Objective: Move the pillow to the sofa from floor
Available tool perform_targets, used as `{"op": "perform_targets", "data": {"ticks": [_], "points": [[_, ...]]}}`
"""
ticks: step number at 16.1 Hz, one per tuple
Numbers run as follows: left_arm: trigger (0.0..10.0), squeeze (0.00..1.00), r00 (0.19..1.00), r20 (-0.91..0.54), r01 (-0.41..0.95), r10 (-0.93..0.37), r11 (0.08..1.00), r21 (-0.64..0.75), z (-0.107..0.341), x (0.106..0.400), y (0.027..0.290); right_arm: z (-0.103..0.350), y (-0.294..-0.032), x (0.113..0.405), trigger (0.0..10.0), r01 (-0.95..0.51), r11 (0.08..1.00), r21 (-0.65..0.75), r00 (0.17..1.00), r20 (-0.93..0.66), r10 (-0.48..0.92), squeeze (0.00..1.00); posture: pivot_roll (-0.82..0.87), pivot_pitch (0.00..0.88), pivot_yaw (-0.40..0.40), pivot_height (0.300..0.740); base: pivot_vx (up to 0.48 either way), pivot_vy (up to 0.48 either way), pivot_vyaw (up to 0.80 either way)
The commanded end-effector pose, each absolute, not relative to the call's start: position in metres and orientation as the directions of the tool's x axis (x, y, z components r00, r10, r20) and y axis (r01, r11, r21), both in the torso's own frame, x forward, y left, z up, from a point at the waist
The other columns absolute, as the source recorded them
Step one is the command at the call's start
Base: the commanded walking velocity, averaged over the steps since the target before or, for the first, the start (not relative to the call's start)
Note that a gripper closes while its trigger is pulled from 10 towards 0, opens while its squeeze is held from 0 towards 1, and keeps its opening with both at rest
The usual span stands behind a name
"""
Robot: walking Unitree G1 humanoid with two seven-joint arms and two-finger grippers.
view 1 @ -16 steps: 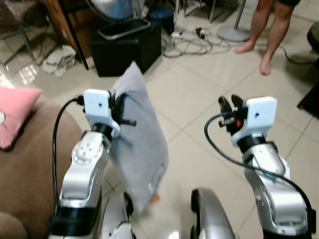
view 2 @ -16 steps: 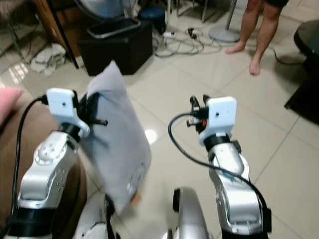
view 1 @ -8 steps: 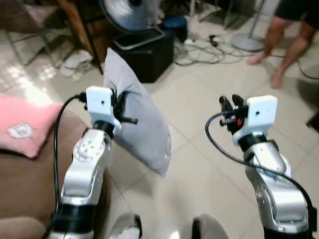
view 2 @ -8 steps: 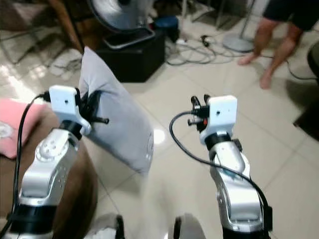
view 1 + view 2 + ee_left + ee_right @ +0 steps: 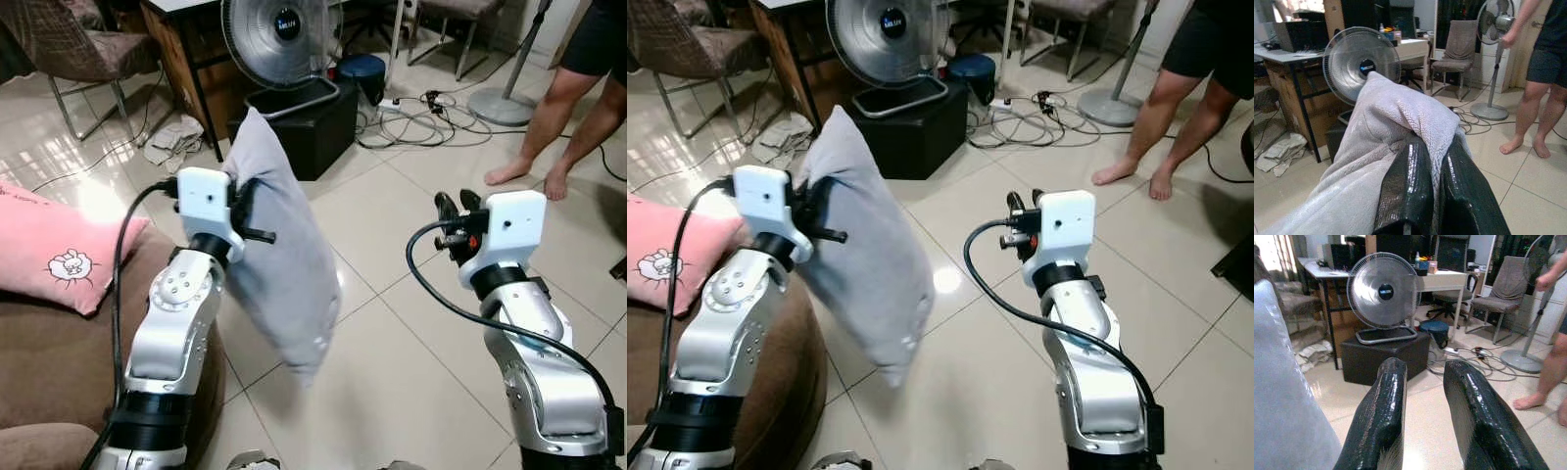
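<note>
Grey fleecy pillow [image 5: 282, 264] is hanging in mid-air, centre-left of the head camera frame, well clear of the tiled floor [image 5: 411, 372] and dangling down from one upper edge. That edge is pinched in the left gripper [image 5: 1422, 181], and in the left wrist view you can see both black fingers [image 5: 1403, 188] squeezed nearly together with a fold of the fleece bunched between them, so it's got a solid hold. Over on the left edge of the frame, right next to the left arm, is the brown sofa [image 5: 59, 362], with a pink pillow [image 5: 61, 250] with a little cartoon print lying on it; the grey one is beside the sofa, not on it. The right gripper [image 5: 1425, 387] is raised at about the same height on the right side of the frame, fingers parted with a clear gap and nothing in them. Further back, upper middle of the frame, there's a black box [image 5: 304, 122] with a round fan [image 5: 274, 34] standing on it, a tangle of cables [image 5: 421, 113] on the floor to its right, and some crumpled cloth [image 5: 176, 142] by a table leg to its left. At the upper right a person's bare legs [image 5: 568, 108] stand beside a floor fan base [image 5: 500, 103].
</note>
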State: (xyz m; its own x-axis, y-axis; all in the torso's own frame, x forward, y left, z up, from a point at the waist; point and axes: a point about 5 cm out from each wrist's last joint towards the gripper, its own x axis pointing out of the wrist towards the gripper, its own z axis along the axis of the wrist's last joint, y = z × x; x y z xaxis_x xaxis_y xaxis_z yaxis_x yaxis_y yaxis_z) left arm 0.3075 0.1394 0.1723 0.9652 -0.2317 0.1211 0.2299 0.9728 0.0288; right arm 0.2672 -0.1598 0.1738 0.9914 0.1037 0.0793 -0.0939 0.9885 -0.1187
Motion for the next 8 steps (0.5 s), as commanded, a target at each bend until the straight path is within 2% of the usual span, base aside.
{"op": "perform_targets", "data": {"ticks": [1,3,5,8], "points": [[10.0,0.00,0.953,0.185,0.233,-0.241,0.970,0.067,0.187,0.310,0.139,0.168,-0.159,0.266,10.0,-0.103,0.984,-0.144,0.992,0.054,0.112,0.00,-0.11,0.000,0.046,0.740,0.000,0.000,0.00],[10.0,0.00,0.950,0.192,0.235,-0.245,0.969,0.075,0.189,0.313,0.137,0.163,-0.149,0.266,10.0,-0.185,0.972,-0.146,0.982,0.022,0.190,0.00,-0.11,0.000,0.048,0.740,0.266,0.000,0.80],[10.0,0.00,0.951,0.192,0.230,-0.241,0.970,0.077,0.189,0.315,0.137,0.155,-0.132,0.258,10.0,-0.345,0.918,-0.195,0.938,-0.030,0.346,0.00,-0.11,0.000,0.047,0.740,0.270,0.000,0.80],[10.0,0.00,0.951,0.196,0.227,-0.238,0.971,0.077,0.190,0.316,0.138,0.152,-0.126,0.256,10.0,-0.402,0.891,-0.211,0.915,-0.049,0.401,0.00,-0.11,0.000,0.040,0.740,0.278,0.000,0.80]]}}
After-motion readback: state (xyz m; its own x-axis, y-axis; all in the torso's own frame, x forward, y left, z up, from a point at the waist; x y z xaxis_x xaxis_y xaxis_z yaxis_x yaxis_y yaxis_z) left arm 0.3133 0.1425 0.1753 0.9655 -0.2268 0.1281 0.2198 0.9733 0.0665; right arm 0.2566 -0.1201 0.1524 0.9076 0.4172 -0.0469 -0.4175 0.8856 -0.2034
